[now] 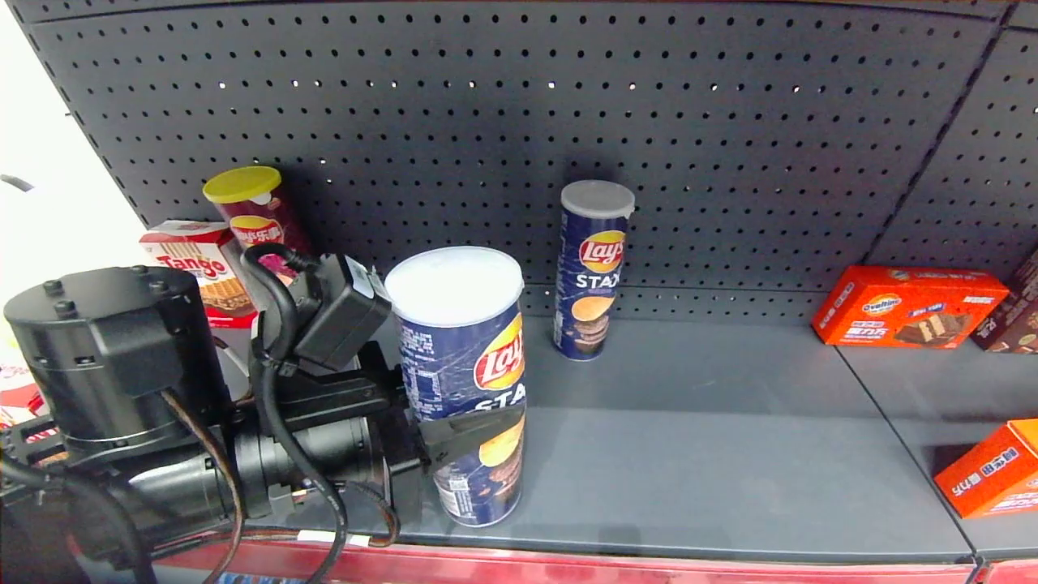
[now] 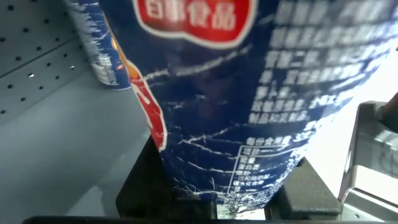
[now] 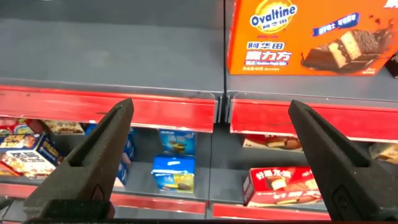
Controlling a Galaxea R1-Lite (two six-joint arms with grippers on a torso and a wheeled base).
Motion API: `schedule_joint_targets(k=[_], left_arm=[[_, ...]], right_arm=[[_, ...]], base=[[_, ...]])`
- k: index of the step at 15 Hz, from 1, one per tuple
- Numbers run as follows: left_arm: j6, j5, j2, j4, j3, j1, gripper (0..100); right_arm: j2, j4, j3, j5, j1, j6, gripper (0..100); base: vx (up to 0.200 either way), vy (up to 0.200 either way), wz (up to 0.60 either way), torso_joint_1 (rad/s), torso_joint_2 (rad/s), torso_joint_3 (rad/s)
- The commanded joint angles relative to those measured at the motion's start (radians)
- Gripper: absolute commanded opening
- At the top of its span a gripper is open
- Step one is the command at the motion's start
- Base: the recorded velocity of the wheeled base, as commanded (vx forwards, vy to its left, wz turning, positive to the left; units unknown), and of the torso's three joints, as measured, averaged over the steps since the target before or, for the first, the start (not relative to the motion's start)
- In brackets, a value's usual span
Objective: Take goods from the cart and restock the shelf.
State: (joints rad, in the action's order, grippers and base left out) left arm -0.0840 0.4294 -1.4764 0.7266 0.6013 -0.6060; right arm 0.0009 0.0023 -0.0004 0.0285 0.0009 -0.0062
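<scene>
Left gripper [image 1: 474,422] is clamping the blue chip can [image 1: 462,365] around its lower half. One finger is crossing the can's front; the left wrist view has dark pads [image 2: 298,199] pressing the can's wall [image 2: 249,93].

The can is standing upright at the front edge of the shelf [image 1: 714,454], left of centre. Cannot tell whether its base is touching the shelf.

Right gripper [image 3: 210,106] is hanging with fingers wide apart and holding nothing. It is facing a red edge strip [image 3: 155,112], with an orange carton [image 3: 305,37] sitting on the shelf board just above the strip.

Farther back:
- A second blue can [image 1: 592,268] is standing upright near the pegboard [image 1: 568,122], well apart from the held can.
- At far left, a maroon can [image 1: 255,211] with a yellow lid is leaning beside a wafer box [image 1: 199,268].
- At right, a rear orange box [image 1: 908,307] is lying by the back wall.
- A front orange box [image 1: 993,470] is lying nearer the edge.
</scene>
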Motion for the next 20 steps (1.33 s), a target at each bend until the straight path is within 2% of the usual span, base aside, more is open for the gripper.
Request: schedule_joint_targets(k=[1,3,4,5,6,8,9,10,14,15,19,20], left_arm=[[-0.002,-0.001,0.004,0.002,-0.003,0.012,0],[-0.003,-0.004,0.005,0.004,-0.012,0.015,0],[-0.003,-0.006,0.002,0.004,-0.017,0.025,0],[-0.002,-0.006,0.002,0.004,-0.018,0.029,0],[-0.002,-0.004,-0.001,0.004,-0.008,0.037,0],[0.0,0.0,-0.012,0.004,0.0,0.046,0],[-0.002,0.002,-0.021,0.008,0.002,0.049,0],[0.004,0.002,-0.027,0.037,0.002,0.06,0],[0.006,0.0,-0.025,0.039,0.0,0.071,0],[0.006,0.0,-0.03,0.039,0.003,0.069,0],[0.006,-0.001,-0.03,0.039,0.003,0.063,0],[0.006,-0.001,-0.028,0.039,0.003,0.069,0]], right_arm=[[0.002,0.001,-0.001,0.001,0.002,0.0,100],[0.014,0.002,-0.049,-0.002,0.001,0.006,100],[0.2,0.034,-0.294,-0.002,0.004,0.032,100],[0.307,0.08,-0.383,0.007,0.005,0.055,100],[0.355,0.169,-0.513,0.059,0.036,0.068,100],[0.446,0.205,-0.556,0.139,0.073,0.066,100],[0.501,0.16,-0.558,0.218,0.122,0.066,100],[0.602,0.067,-0.549,0.249,0.182,0.064,100],[0.827,-0.048,-0.576,0.261,0.252,0.049,100],[0.91,-0.128,-0.586,0.277,0.274,0.051,100],[1.093,-0.246,-0.639,0.289,0.297,0.045,100],[1.182,-0.323,-0.676,0.295,0.317,0.045,100]], base=[[0.0,0.0,0.0,0.0,0.0,0.0],[0.0,0.0,0.0,0.0,0.0,0.0],[0.0,0.0,0.0,0.0,0.0,0.0],[0.0,0.0,0.0,0.0,0.0,0.0],[0.0,0.0,0.0,0.0,0.0,0.0],[0.0,0.0,0.0,0.0,0.0,0.0],[0.0,0.0,0.0,0.0,0.0,0.0],[0.0,0.0,0.0,0.0,0.0,0.0],[0.0,0.0,0.0,0.0,0.0,0.0],[0.0,0.0,0.0,0.0,0.0,0.0],[0.0,0.0,0.0,0.0,0.0,0.0],[0.0,0.0,0.0,0.0,0.0,0.0]])
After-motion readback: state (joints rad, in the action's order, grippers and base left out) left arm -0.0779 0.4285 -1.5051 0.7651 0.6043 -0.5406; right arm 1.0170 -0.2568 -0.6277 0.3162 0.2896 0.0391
